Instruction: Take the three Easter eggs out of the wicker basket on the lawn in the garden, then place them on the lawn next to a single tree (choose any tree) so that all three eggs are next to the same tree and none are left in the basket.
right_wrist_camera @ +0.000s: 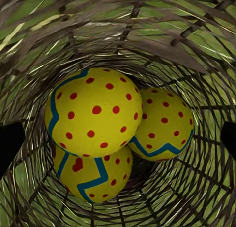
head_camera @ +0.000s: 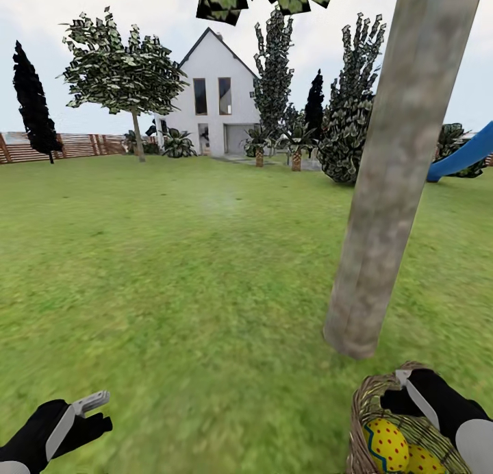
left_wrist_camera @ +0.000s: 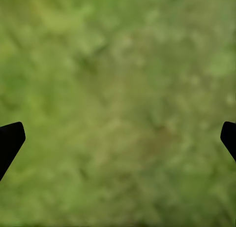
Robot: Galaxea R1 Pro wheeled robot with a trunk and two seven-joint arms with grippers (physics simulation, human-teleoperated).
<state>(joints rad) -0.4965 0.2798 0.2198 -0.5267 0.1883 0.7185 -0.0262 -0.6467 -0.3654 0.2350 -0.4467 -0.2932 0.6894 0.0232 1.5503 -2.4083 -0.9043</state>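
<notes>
We're on the lawn (head_camera: 192, 282) w/ a tree (head_camera: 390, 186) right in front – its grey-brown trunk rises on the right of the head view, leaves overhead at the top edge. The basket (head_camera: 366, 419) sits on the grass just near of the trunk base, at our near right, partly cut by the frame edge.

Right gripper (head_camera: 411, 392) hangs over the basket mouth, pointing down into it. In the right wrist view we look straight down the wicker wall (right_wrist_camera: 123, 30): all three eggs (right_wrist_camera: 93, 111) lie at the bottom, bunched and touching – one on top, one (right_wrist_camera: 164, 126) beside it, one (right_wrist_camera: 96, 175) partly under. The dark fingertips (right_wrist_camera: 10, 143) sit at the far edges of that view, spread wide, nothing between them; they're apart from the eggs. In the head view two eggs (head_camera: 387, 445) show inside the basket.

Left gripper (head_camera: 92, 409) is at our near left, low over bare grass, well apart from basket and tree. Left wrist view: blurred grass (left_wrist_camera: 118, 99), both fingertips (left_wrist_camera: 10, 141) at the edges – spread, holding nothing.

Far off: a white house (head_camera: 216, 104), another leafy tree (head_camera: 127, 70) left of it, a black cypress (head_camera: 34, 104) far left by a wooden fence (head_camera: 75, 145), a blue slide (head_camera: 465, 152) at right.
</notes>
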